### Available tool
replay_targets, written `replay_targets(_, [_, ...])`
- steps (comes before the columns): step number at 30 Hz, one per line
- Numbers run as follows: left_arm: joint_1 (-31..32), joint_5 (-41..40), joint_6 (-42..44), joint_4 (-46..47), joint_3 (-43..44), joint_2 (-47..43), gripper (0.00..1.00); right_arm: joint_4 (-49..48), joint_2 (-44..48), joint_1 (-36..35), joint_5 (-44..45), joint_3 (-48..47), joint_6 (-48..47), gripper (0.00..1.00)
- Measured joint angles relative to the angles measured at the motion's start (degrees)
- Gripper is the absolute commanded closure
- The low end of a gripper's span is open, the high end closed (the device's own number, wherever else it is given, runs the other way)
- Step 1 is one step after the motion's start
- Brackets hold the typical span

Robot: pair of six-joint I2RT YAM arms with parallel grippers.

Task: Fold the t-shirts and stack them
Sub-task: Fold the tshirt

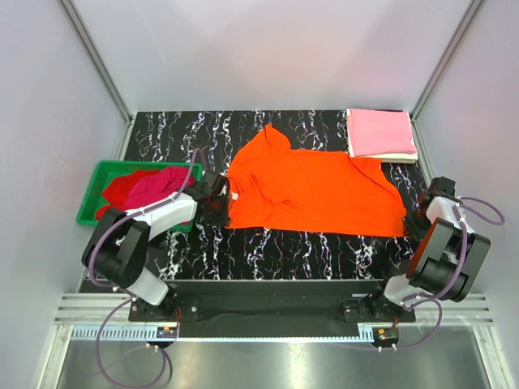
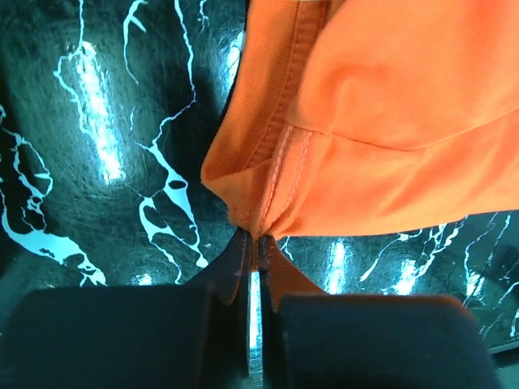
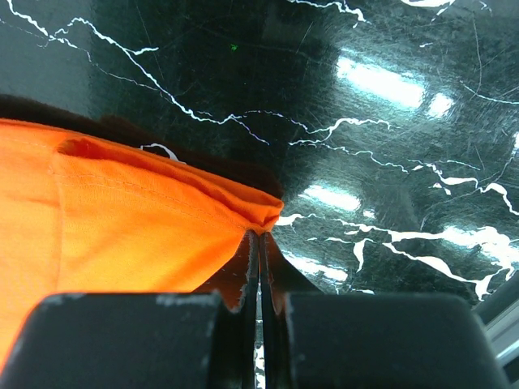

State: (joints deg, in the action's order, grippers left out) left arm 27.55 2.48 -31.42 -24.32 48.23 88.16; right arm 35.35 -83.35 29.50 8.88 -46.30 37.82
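orange t-shirt [image 1: 312, 190]: spread wide and mostly flat across the middle of the tabletop [image 1: 284, 251], with one sleeve pointing to the far side; held at its left edge and at its near right corner.
left end effector [image 1: 217, 203]: closed tight on the left edge of the orange t-shirt; in the wrist view, jaws pressed together on a bunched fold beside a stitched hem, with the cloth gathered into a small peak just above the tabletop.
right end effector [image 1: 415, 223]: clamped on the near right corner of the orange t-shirt; in the wrist view, jaws shut on a thin fold of hem, low over the tabletop.
pink t-shirt [image 1: 379, 132]: folded into a neat rectangle at the far right corner of the tabletop, just beside the orange t-shirt; touching or not, cannot tell.
cream-white t-shirt [image 1: 401, 157]: folded under the pink t-shirt, only a thin strip showing along the near edge.
green bin [image 1: 93, 182]: at the left edge of the tabletop, just left of the left end effector.
crimson-magenta t-shirt [image 1: 158, 185]: crumpled in the right part of the green bin, heaped above the rim.
red t-shirt [image 1: 122, 188]: crumpled in the green bin, left of the crimson-magenta t-shirt and touching it.
tabletop: glossy black with white marble veins.
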Motion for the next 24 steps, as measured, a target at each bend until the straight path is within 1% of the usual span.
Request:
replay_targets(7, [0.1,-3.4,-0.1,-3.0,0.6,0.4,1.0,0.2,-0.2,0.1,0.5,0.0,-0.7,1.0])
replay_targets(13, [1.1,-6.3,-0.2,-7.4,0.6,-0.9,1.0,3.0,-1.1,0.7,1.1,-0.2,-0.5,1.0])
replay_targets(17, [2.4,-7.8,-0.3,-10.2,0.0,-4.9,1.0,5.2,-1.0,1.1,1.1,-0.3,0.2,1.0])
replay_targets(21, [2.5,-9.0,-1.3,-11.2,-3.3,-10.6,1.0,7.8,-0.4,1.5,0.7,-0.4,0.8,1.0])
replay_targets(24, [3.5,-10.4,-2.1,-13.6,-4.6,-12.2,1.0,9.8,1.0,1.6,0.7,-0.4,1.1,1.0])
